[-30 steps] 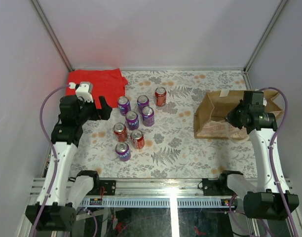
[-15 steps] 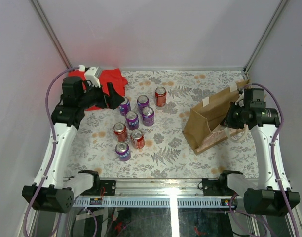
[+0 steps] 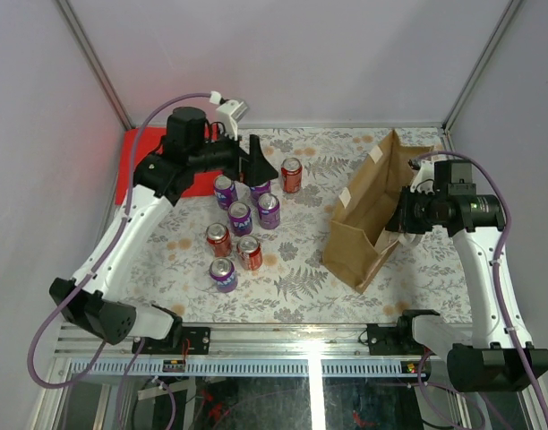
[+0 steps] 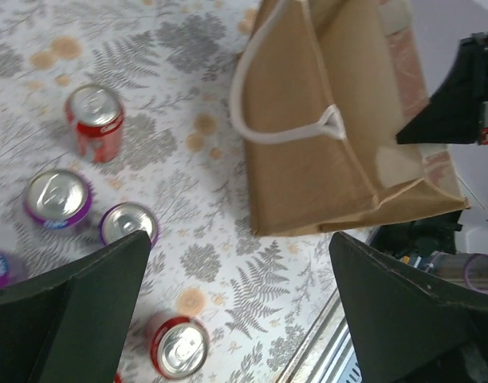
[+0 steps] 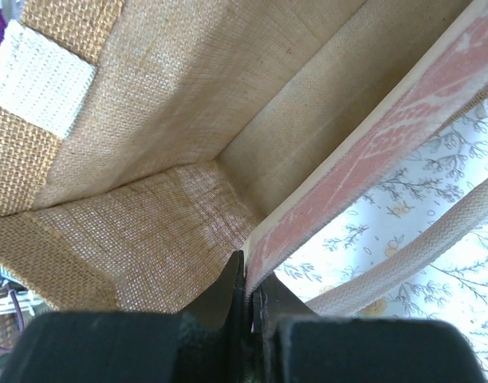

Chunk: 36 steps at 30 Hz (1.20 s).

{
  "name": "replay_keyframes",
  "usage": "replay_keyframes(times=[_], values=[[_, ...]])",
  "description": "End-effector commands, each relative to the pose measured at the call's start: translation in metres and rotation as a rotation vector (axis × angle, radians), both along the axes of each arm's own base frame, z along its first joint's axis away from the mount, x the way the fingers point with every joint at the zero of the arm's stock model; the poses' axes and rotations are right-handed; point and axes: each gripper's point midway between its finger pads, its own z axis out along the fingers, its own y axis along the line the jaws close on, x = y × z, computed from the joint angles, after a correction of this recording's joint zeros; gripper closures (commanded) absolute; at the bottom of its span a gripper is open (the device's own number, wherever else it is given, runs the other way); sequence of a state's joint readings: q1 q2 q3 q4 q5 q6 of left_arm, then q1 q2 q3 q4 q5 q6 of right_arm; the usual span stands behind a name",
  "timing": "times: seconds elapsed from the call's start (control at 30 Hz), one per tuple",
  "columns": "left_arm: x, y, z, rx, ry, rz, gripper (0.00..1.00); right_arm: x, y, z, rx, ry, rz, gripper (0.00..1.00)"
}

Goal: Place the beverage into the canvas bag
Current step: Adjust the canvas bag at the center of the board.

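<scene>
From above, the canvas bag (image 3: 368, 215) stands tilted, open table (image 3: 296, 260) between it and the cans (image 3: 240, 218); left wrist: left gripper (image 4: 240, 263) spread wide over round tops; right wrist: right gripper (image 5: 245, 277) pinching the bag's coarse woven rim.

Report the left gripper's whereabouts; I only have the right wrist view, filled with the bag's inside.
Observer: The left gripper hangs open and empty above a purple can.
Operator: Count the cans.
Observer: Eight cans stand on the table, all to the left of the canvas bag.
Operator: Describe the bag's outside.
Observer: It stands tilted, a cream handle hanging on the side facing the cans.
</scene>
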<state>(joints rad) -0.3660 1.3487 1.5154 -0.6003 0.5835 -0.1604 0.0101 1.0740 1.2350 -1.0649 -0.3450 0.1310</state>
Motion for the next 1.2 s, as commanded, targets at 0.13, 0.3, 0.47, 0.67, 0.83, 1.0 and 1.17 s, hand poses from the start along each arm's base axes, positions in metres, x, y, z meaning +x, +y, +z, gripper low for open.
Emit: replay_keyframes(times=[0.13,0.3,0.47,0.67,0.83,1.0,1.17], values=[[0.001,-0.060,0.002,-0.008,0.028,-0.084,0.07,-0.012,0.029,0.026,0.072,-0.152,0.236,1.00],[0.006,-0.082,-0.004,0.004,0.028,-0.089,0.06,-0.019,0.035,0.025,0.097,-0.158,0.263,1.00],[0.010,-0.110,-0.009,0.009,0.033,-0.119,0.05,-0.019,0.036,0.024,0.101,-0.151,0.263,1.00],[0.017,-0.147,-0.023,0.037,0.032,-0.160,0.04,-0.020,0.036,0.023,0.104,-0.150,0.257,1.00],[0.021,-0.171,-0.044,0.065,0.050,-0.193,0.04,-0.022,0.036,0.021,0.109,-0.145,0.247,1.00],[0.026,-0.193,-0.059,0.076,0.064,-0.223,0.03,-0.023,0.035,0.022,0.107,-0.152,0.239,1.00],[0.023,-0.215,-0.075,0.092,0.074,-0.254,0.03,-0.026,0.034,0.024,0.104,-0.154,0.229,1.00]])
